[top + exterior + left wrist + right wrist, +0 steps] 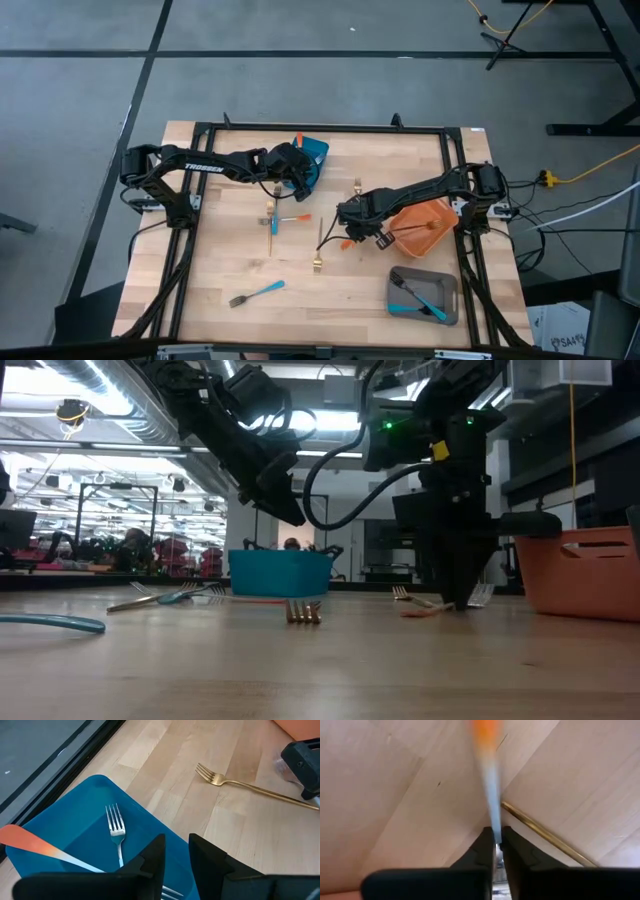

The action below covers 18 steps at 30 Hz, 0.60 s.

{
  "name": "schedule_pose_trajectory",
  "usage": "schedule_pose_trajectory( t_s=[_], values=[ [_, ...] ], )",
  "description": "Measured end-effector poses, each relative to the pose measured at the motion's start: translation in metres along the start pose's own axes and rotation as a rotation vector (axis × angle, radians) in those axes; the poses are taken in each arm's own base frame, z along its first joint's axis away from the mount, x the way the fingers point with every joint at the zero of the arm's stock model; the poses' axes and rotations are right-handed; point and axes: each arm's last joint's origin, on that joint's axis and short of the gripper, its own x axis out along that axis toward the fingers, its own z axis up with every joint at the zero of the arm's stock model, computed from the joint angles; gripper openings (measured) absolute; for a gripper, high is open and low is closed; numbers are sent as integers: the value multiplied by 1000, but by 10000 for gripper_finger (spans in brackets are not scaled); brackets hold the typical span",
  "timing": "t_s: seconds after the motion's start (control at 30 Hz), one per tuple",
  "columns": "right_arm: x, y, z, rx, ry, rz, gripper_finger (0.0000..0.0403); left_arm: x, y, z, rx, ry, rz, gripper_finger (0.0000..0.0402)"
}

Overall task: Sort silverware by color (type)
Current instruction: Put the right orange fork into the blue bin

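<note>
My right gripper (pixel 350 228) points down at mid-table beside the orange container (pixel 425 225) and is shut on an orange-handled fork (pixel 487 765). A gold fork (pixel 545 837) lies on the wood just beside it. My left gripper (pixel 175 855) hangs open over the blue container (pixel 75 835), nothing between its fingers. That container holds a fork (pixel 116 827) with metal tines and an orange handle (pixel 25 840). More forks lie flat on the table: an orange-handled one (pixel 290 217), a blue-handled one (pixel 255 293) and a gold one (pixel 320 250). My right gripper pinches the fork's pale metal shaft (pixel 495 832) between its two fingertips, coming from above and pointing down. The orange handle end (pixel 484 732) runs away from the fingers, low over the wood; whether it is lifted clear I cannot tell. The tine end is hidden behind the fingers.
A grey container (pixel 425 295) at the near right holds a blue-handled fork. Another gold fork (pixel 357 190) lies between the two arms. A black frame (pixel 320 128) runs round the table's edges. Bare wood shows at the near left.
</note>
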Motion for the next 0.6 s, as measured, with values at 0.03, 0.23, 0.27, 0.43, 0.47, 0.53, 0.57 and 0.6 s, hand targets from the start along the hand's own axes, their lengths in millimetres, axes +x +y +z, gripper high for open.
schedule_pose_trajectory(
  t_s=[0.03, 0.23, 0.27, 0.43, 0.47, 0.53, 0.57, 0.6],
  values=[
    [0, 0, 0, 0, 0, 0, 14, 0, 0, 0, 0, 0, 0, 80],
    [0, 0, 0, 0, 1, -2, 8, 0, -3, 1, -20, -10, -7, 80],
    [0, 0, 0, 0, 1, -2, 8, -1, -4, 1, -19, -10, -10, 80],
    [-1, 0, 1, 0, 4, -1, 3, -1, -5, 1, -19, -14, -17, 80],
    [-3, -1, 1, 1, 9, 3, 3, -1, -4, 1, -19, -14, -20, 80],
    [-6, -2, 3, 0, 20, 5, 4, -1, -5, 3, -20, -16, -33, 80],
    [-7, -3, 4, -1, 27, -5, 4, -1, -5, 4, -21, -22, -43, 80],
    [-10, -4, 5, 0, 33, -15, 4, -2, -6, 7, -22, -28, -52, 80]
  ],
)
